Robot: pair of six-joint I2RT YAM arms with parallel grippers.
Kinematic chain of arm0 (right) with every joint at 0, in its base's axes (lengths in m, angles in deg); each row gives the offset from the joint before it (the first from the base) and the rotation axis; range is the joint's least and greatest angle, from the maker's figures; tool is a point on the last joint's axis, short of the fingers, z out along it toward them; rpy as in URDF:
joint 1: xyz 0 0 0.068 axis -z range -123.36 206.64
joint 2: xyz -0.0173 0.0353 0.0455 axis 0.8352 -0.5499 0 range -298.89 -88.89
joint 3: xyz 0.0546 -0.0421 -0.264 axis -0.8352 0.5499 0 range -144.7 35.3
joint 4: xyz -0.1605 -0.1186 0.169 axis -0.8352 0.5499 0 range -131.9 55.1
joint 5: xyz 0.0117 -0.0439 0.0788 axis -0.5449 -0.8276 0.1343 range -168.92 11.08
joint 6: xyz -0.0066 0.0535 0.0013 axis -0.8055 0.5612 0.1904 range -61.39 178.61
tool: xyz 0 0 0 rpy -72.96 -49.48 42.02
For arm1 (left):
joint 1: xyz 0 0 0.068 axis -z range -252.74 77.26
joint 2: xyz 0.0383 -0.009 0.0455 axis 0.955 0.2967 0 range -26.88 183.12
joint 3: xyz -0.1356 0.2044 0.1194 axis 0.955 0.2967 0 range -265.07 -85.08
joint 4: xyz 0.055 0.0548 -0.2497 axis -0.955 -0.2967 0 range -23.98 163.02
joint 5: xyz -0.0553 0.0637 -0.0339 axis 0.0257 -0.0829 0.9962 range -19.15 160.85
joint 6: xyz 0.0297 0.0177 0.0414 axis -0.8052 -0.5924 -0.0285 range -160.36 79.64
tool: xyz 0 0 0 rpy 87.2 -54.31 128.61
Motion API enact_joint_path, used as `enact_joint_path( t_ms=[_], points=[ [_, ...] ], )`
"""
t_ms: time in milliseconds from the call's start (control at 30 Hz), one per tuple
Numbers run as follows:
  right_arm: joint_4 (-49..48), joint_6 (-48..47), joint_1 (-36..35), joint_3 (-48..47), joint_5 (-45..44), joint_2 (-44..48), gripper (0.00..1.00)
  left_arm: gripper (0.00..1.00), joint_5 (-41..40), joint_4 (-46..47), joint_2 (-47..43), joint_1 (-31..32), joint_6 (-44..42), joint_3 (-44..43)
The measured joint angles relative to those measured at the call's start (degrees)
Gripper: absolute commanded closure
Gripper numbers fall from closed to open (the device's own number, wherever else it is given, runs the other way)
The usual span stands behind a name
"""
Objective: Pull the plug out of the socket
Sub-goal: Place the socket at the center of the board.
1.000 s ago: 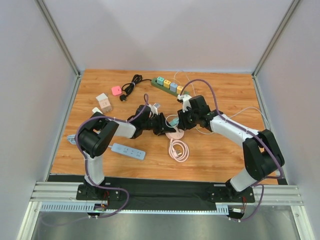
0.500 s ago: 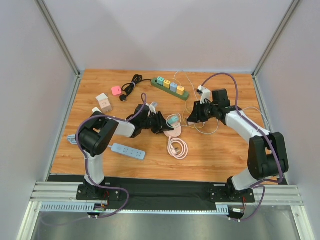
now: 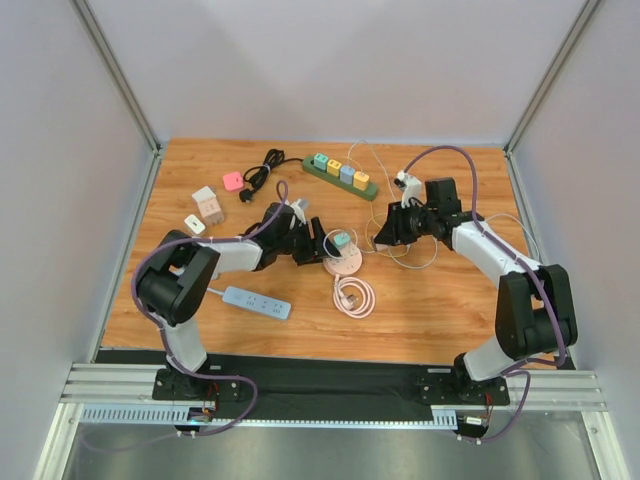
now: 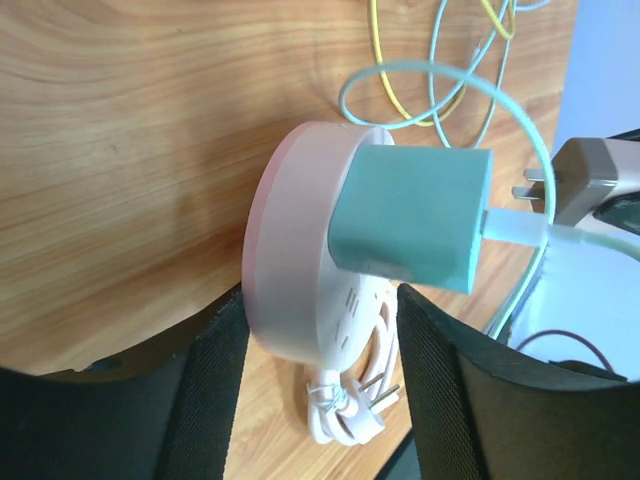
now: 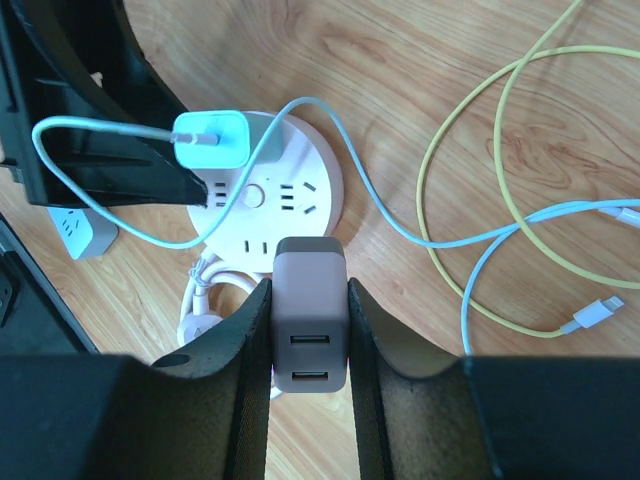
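A round pink-rimmed socket lies mid-table with a teal plug in it. My right gripper is shut on a beige two-port USB plug and holds it off the socket, to its right. The plug's bare prongs show in the left wrist view. My left gripper is open at the socket's left side. Its fingers stand on either side of the socket's edge, with a gap on the face side. The teal plug is in the socket's face.
The socket's coiled pale cord lies just in front. Loose yellow and blue cables lie under my right gripper. A green power strip, black cord, pink cube and beige cubes sit behind; a blue-grey strip lies front left.
My right gripper left the socket and moved up and right with the beige plug, then held still. My left gripper drew back leftward off the socket, which shifted slightly.
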Motion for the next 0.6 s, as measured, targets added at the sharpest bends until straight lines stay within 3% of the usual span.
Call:
enact_joint_path(
  t_ms=[367,600],
  points=[
    [-0.2,0.2,0.9,0.0,3.3,0.7,1.00,0.25,-12.0,-17.2,-15.2,-0.5,-12.6,0.0],
    [-0.9,0.9,0.9,0.0,8.4,1.1,1.00,0.11,-24.5,-28.9,-24.5,-0.5,-20.8,0.2]
  ],
)
